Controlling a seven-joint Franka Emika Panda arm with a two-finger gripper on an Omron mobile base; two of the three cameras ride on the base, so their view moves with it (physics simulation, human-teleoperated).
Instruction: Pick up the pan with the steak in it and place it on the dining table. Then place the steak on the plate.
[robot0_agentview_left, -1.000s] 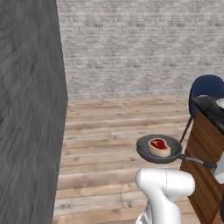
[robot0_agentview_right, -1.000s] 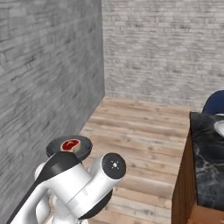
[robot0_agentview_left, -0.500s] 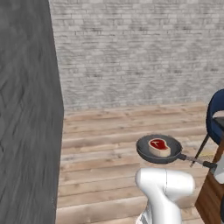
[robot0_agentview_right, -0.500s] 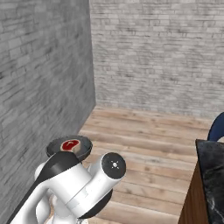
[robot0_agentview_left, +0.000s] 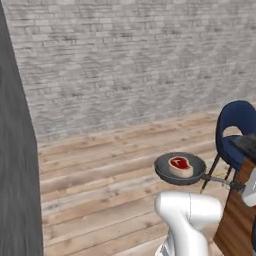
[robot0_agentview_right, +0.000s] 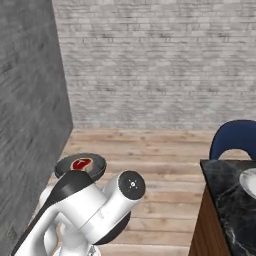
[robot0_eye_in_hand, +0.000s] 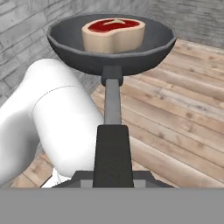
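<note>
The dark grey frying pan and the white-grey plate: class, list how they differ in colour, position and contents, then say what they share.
Colour: the round dark grey frying pan is near black; the round white-grey plate is pale.
Position: the pan is held in the air over the wooden floor; the plate lies on the black marble dining table.
Contents: the pan carries the red steak with a tan rim; the plate's visible part is bare.
Shared: both look round and shallow.

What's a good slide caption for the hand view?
Gripper shut on the long black handle of the round dark grey pan, red tan-rimmed steak inside, carried above the wooden plank floor.
</note>
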